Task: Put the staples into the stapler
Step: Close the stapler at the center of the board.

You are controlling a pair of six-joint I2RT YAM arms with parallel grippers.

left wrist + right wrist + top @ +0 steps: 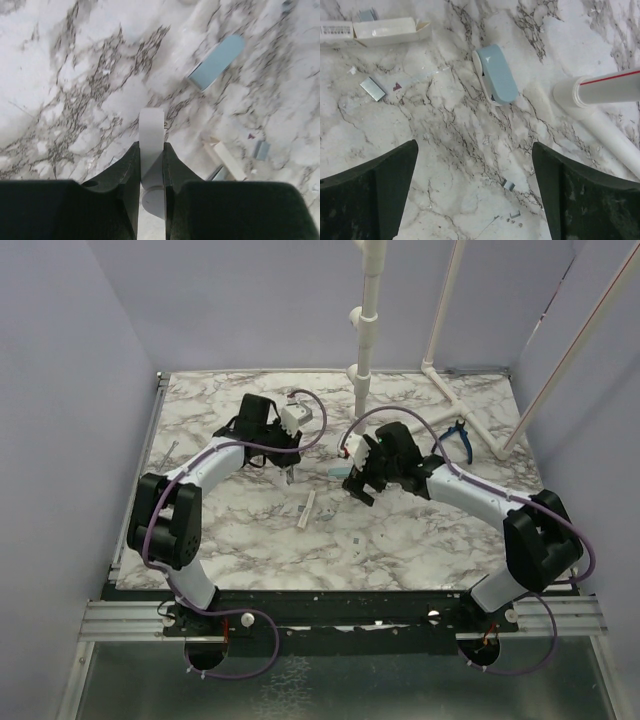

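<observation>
The stapler (495, 74) lies flat on the counter (445, 150), teal side up with a white edge along its left. It sits ahead of the right hand (474, 145), whose fingers are spread wide with nothing between them. That looks like the stance for coming down over the stapler, either to pick it up or to pin it in place.

The left hand (151, 150) is pressed together on a narrow white piece (151, 125), which sticks out forward past the fingertips and is held off the counter. I cannot tell whether this piece belongs to the stapler. Its long free end would suit sliding it into something.

A short grey fragment is lying loose on the counter, apart from the stapler. It rests just below the open white box (385, 31), with no hand touching it. A white pipe (600, 87) lies close to the stapler's right, so the right hand has little room on that side.

Judging by this, loading has not begun.
</observation>
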